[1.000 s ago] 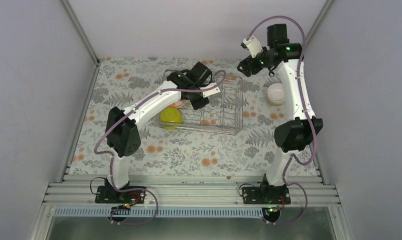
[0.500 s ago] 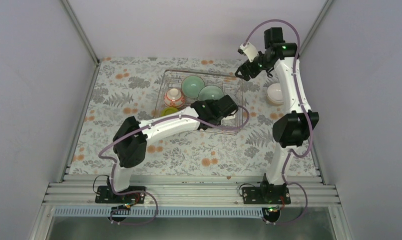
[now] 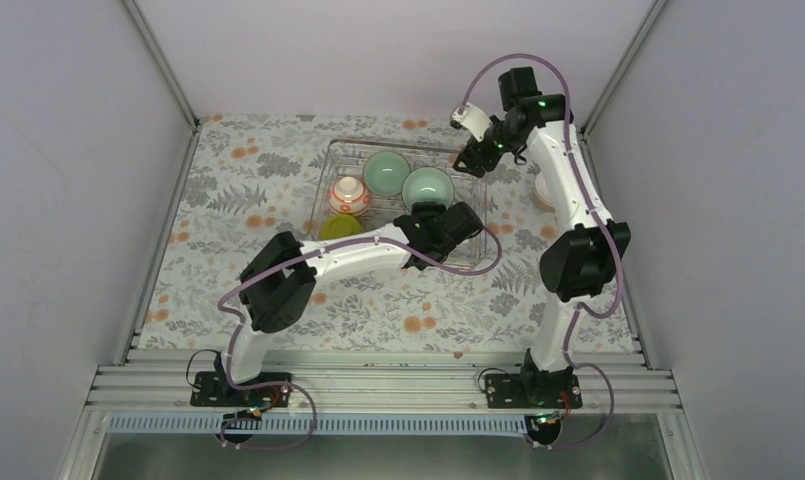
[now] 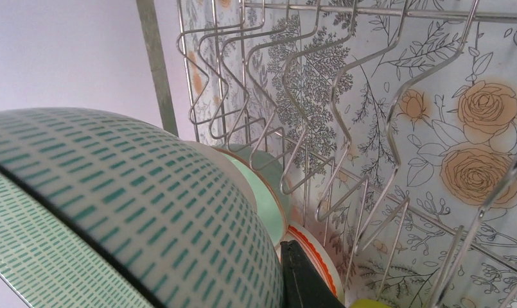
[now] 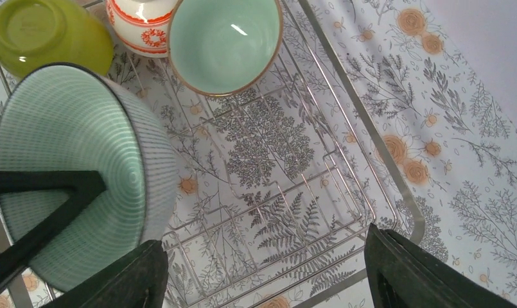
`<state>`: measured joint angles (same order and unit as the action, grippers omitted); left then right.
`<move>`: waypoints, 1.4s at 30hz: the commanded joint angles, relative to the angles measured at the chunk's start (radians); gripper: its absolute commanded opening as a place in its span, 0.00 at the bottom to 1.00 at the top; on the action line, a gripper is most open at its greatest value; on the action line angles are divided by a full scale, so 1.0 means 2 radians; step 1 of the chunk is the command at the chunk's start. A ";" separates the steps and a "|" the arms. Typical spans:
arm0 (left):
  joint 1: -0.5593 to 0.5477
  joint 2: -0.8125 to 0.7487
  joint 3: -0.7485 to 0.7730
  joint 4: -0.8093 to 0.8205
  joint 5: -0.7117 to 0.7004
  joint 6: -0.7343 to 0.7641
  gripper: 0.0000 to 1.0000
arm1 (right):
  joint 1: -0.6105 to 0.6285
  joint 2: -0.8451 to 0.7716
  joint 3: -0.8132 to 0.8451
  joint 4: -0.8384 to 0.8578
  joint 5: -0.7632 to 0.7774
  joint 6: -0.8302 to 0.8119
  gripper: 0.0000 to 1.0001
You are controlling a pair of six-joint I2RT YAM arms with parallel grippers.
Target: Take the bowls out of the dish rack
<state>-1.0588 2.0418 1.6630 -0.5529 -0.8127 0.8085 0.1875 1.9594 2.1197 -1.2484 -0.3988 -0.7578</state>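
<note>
The wire dish rack [image 3: 470, 213] holds several bowls: a pale green bowl [image 3: 386, 169], a red-and-white bowl [image 3: 347, 194] and a yellow-green bowl [image 3: 339, 226]. My left gripper [image 3: 433, 214] is shut on the near rim of a striped green bowl [image 4: 133, 212] held up over the rack; one finger [image 4: 305, 280] presses its outer wall and the other is hidden inside. My right gripper [image 5: 265, 273] hangs open over the rack's bare right end [image 5: 288, 186], beside the striped bowl [image 5: 76, 173]. A white bowl [image 3: 545, 190] sits on the table behind the right arm.
The floral tablecloth [image 3: 378, 300] covers the table. Grey walls close in at the left, back and right. The rack's upright wire tines [image 4: 345, 128] stand close to the left gripper. The right arm's elbow [image 3: 576, 262] hangs over the table's right side.
The left arm swung from over the rack's left part to its near side, uncovered the bowls and kept its grip on the striped bowl's rim. The right gripper moved left and down towards the rack.
</note>
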 commanded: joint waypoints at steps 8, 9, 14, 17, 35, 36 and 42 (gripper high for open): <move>0.002 0.009 0.013 0.020 -0.007 0.055 0.02 | 0.045 -0.063 -0.054 0.031 0.075 -0.020 0.76; 0.004 0.009 0.013 0.015 -0.002 0.059 0.02 | 0.048 -0.068 -0.058 0.027 0.074 -0.024 0.76; 0.008 0.001 0.014 0.002 0.026 0.075 0.02 | 0.063 -0.069 -0.058 0.011 0.090 -0.037 0.73; 0.010 0.000 0.021 -0.008 0.037 0.082 0.02 | 0.068 -0.057 -0.048 -0.002 0.095 -0.039 0.71; 0.017 -0.081 -0.039 0.064 0.065 0.194 0.02 | 0.076 -0.020 -0.046 -0.018 0.071 -0.034 0.72; 0.017 -0.083 -0.042 0.065 0.066 0.200 0.02 | 0.076 -0.019 -0.050 -0.018 0.072 -0.034 0.72; 0.020 -0.077 -0.031 0.056 0.067 0.206 0.02 | 0.076 -0.011 -0.044 -0.018 0.070 -0.031 0.64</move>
<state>-1.0237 1.9079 1.5826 -0.4862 -0.6617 1.1942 0.3336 1.9175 2.0201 -1.2724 -0.2424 -0.8223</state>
